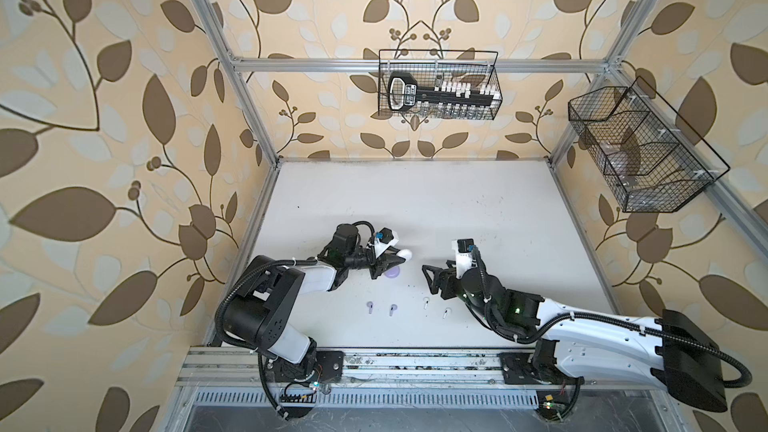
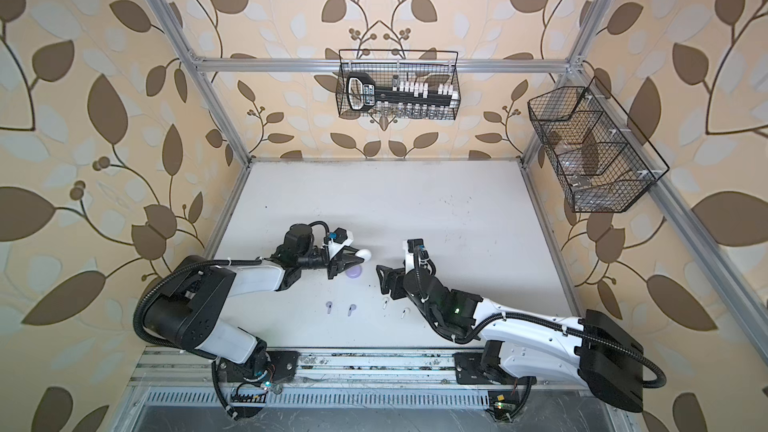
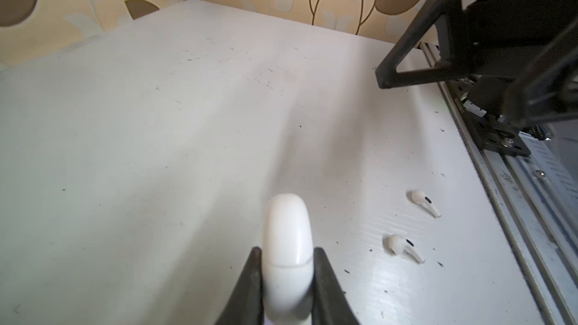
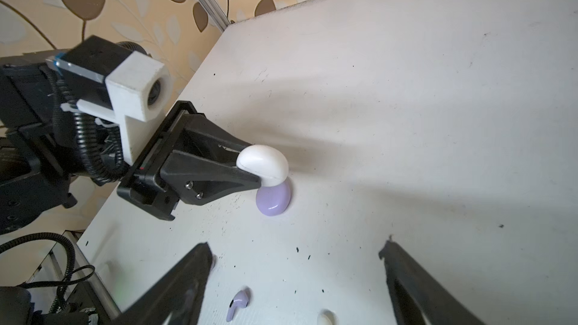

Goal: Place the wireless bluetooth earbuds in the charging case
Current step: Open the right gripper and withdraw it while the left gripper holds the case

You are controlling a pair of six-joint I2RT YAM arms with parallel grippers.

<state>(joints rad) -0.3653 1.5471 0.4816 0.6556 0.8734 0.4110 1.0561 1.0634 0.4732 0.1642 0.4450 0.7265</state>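
My left gripper (image 1: 397, 257) (image 3: 287, 250) is shut on a white charging case (image 1: 406, 254) (image 3: 287, 232) (image 4: 262, 161), held on edge with its lid seam closed. The case hangs just above a lavender charging case (image 1: 392, 273) (image 4: 272, 199) lying on the table. Four earbuds lie in a row nearer the front edge: two lavender (image 1: 369, 305) (image 1: 392, 308) and two white (image 1: 425, 303) (image 1: 445, 313) (image 3: 423, 201). My right gripper (image 1: 429, 281) (image 4: 297, 245) stands open and empty, low over the table, facing the held case from the right.
White table (image 1: 415, 201) inside an aluminium frame, with a metal rail (image 1: 415, 363) along its front edge. A wire basket (image 1: 438, 85) with tools hangs on the back wall. Another wire basket (image 1: 640, 151) hangs at the right.
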